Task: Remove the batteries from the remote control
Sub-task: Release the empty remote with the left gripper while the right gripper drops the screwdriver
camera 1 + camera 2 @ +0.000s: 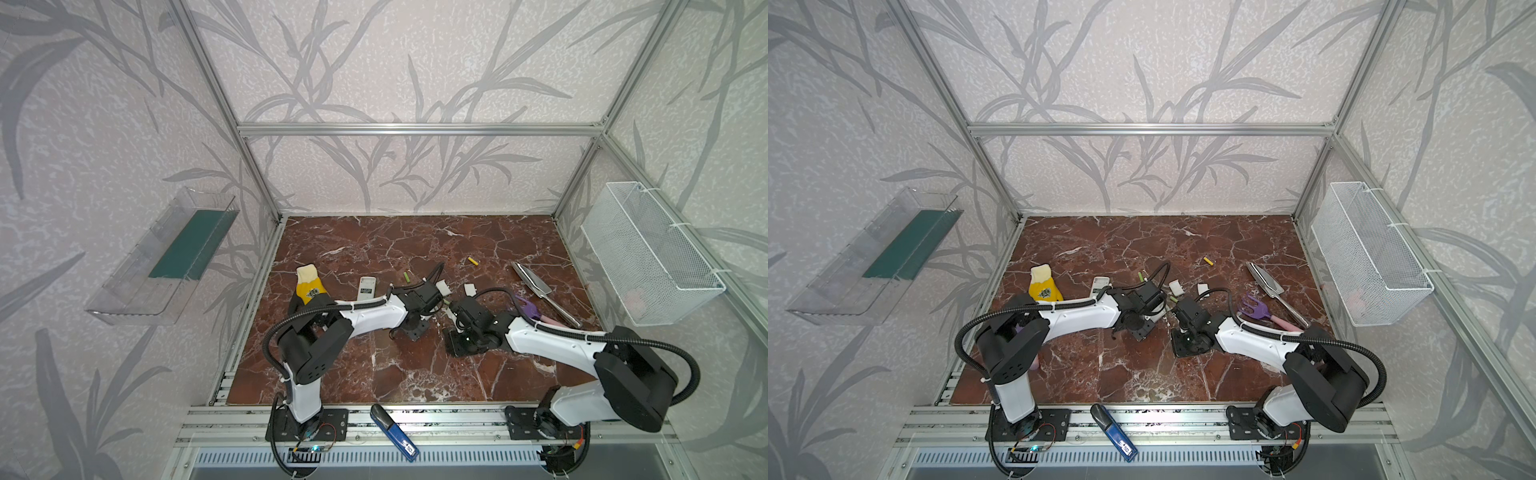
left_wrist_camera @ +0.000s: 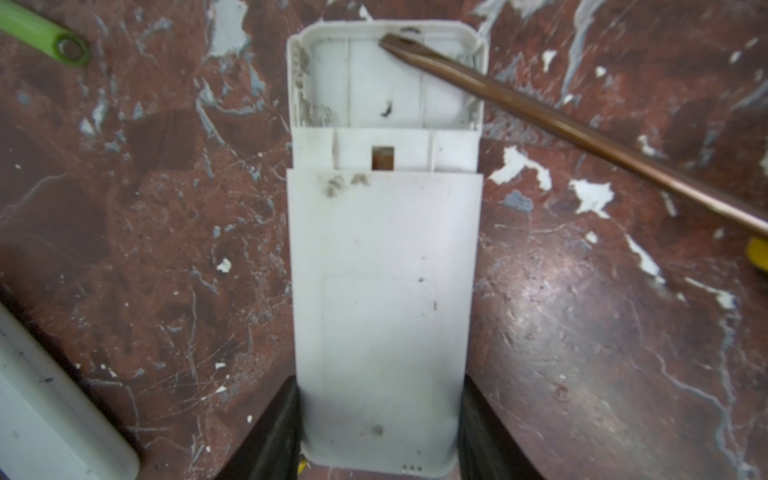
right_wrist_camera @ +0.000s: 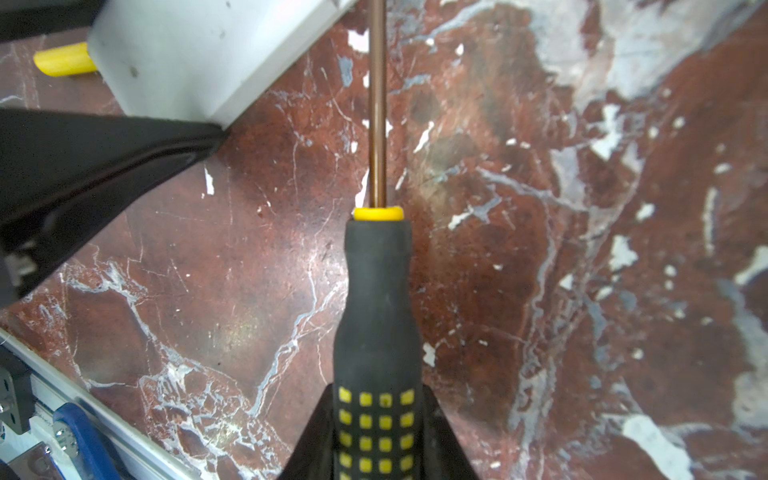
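- One blue-handled object [image 1: 394, 432] lies slantwise on the front rail [image 1: 457, 419], nearest you.
- Your right gripper [image 3: 378, 395] is clamped on the black-and-yellow handle of the screwdriver [image 3: 376, 291], whose shaft reaches toward the remote.
- Your left gripper [image 2: 378, 386] pinches the white remote [image 2: 382, 270] by its long sides, back face up, over the marble table [image 1: 415, 374]. You cannot tell whether it touches the marble.
- The remote's battery compartment [image 2: 386, 83] is uncovered. It shows bare white walls, with the screwdriver's tip at its end wall.
- A near yellow battery [image 3: 64, 58] lies on the marble just beside the held remote, partly hidden by it.
- A small green battery [image 1: 1173, 298] sits between the two grippers, near one white cover [image 1: 1176, 286] and another cover [image 1: 1203, 287].
- Farther back, a second green battery [image 1: 406, 276] lies near a spare remote [image 1: 368, 289] and a yellow glove [image 1: 309, 284].
- To your right lie a purple rake [image 1: 525, 309] and a silver trowel [image 1: 536, 282].
- The far yellow battery [image 1: 472, 261] lies alone on open marble.
- On the left wall, the clear bin [image 1: 137, 282] holds a dark green sheet [image 1: 191, 245].
- On the right wall, the mesh basket [image 1: 623, 266] holds a faint pink shape [image 1: 633, 297], too blurred to name.
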You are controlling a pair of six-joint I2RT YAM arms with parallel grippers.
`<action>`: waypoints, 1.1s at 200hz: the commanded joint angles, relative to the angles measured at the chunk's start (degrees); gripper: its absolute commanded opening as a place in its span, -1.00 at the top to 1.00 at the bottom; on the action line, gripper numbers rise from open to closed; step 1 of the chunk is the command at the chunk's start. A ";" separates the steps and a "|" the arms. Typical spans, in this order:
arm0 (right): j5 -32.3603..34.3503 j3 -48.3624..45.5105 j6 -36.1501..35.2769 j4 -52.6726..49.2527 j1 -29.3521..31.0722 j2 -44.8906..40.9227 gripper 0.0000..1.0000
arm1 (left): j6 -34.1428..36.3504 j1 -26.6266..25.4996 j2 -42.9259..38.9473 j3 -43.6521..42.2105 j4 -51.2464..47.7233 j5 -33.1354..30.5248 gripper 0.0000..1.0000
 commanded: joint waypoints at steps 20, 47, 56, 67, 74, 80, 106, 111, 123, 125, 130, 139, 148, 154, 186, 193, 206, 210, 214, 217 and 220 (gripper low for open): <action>3.50 -0.18 -1.36 -1.99 -0.34 -4.65 1.00 | 0.29 0.30 -2.57 1.32 -1.23 0.48 -0.98; 5.25 1.80 -4.15 -2.50 -0.65 -6.75 1.00 | 2.13 1.48 -6.27 4.93 -1.37 2.02 -0.99; 5.49 2.39 -5.08 -2.69 -0.94 -7.32 1.00 | 3.27 1.82 -7.32 6.77 -1.98 2.34 -0.99; 6.00 2.93 -6.15 -2.91 -1.43 -7.82 1.00 | 3.92 2.72 -8.22 9.30 -2.98 2.11 -0.98; 6.34 3.10 -6.76 -2.83 -1.81 -8.20 1.00 | 4.10 3.52 -8.55 10.75 -3.55 2.23 -0.99; 6.55 3.21 -7.21 -2.89 -2.37 -8.57 1.00 | 4.16 4.31 -8.81 11.97 -3.96 2.30 -0.99; 6.19 3.60 -9.15 -1.74 -5.09 -9.66 1.00 | 2.23 9.98 -8.28 15.83 -4.10 0.81 -0.99; 5.97 3.79 -9.44 -1.65 -5.49 -9.70 1.00 | 1.75 11.34 -7.92 16.57 -4.19 1.29 -0.99; 5.85 4.30 -10.30 -1.75 -6.01 -9.63 1.00 | 0.45 14.37 -6.85 17.95 -4.28 2.32 -0.99; 5.84 4.40 -10.46 -1.81 -6.05 -9.59 1.00 | 0.36 14.81 -6.58 18.20 -4.27 2.53 -0.98; 5.85 4.58 -10.82 -1.83 -6.13 -9.53 1.00 | 0.18 15.83 -6.28 18.54 -4.17 3.13 -0.99; 6.07 4.81 -11.30 -1.97 -6.36 -9.18 1.00 | -0.44 17.40 -5.87 18.54 -3.31 3.76 -0.99; 6.42 4.90 -11.67 -2.13 -6.73 -8.84 1.00 | -1.12 18.62 -5.75 18.02 -2.20 4.02 -0.99; 6.73 4.92 -11.64 -2.26 -7.21 -8.71 1.00 | -1.68 19.49 -5.75 17.64 -1.34 4.13 -0.99; 10.07 4.23 -10.41 -4.18 -11.69 -8.41 1.00 | -5.02 23.87 -7.93 12.91 3.77 4.06 -0.99; 11.14 3.88 -10.31 -4.69 -12.65 -8.72 1.00 | -5.66 24.85 -8.91 11.54 4.54 3.80 -0.99; 11.96 2.71 -9.96 -5.48 -14.74 -9.09 1.00 | -6.99 26.83 -11.04 9.15 6.13 4.13 -0.99; 11.73 2.31 -9.64 -5.74 -15.45 -9.23 1.00 | -7.22 27.38 -11.69 8.37 6.70 4.31 -0.99; 11.39 1.89 -9.47 -5.87 -16.09 -9.29 1.00 | -7.46 27.91 -12.49 7.51 7.31 4.35 -0.99; 11.18 1.58 -9.34 -5.81 -16.48 -9.38 1.00 | -7.65 28.22 -13.07 6.83 7.89 4.42 -0.99; 11.01 1.18 -9.30 -5.72 -16.78 -9.45 1.00 | -7.79 28.56 -13.66 6.10 8.60 4.29 -0.98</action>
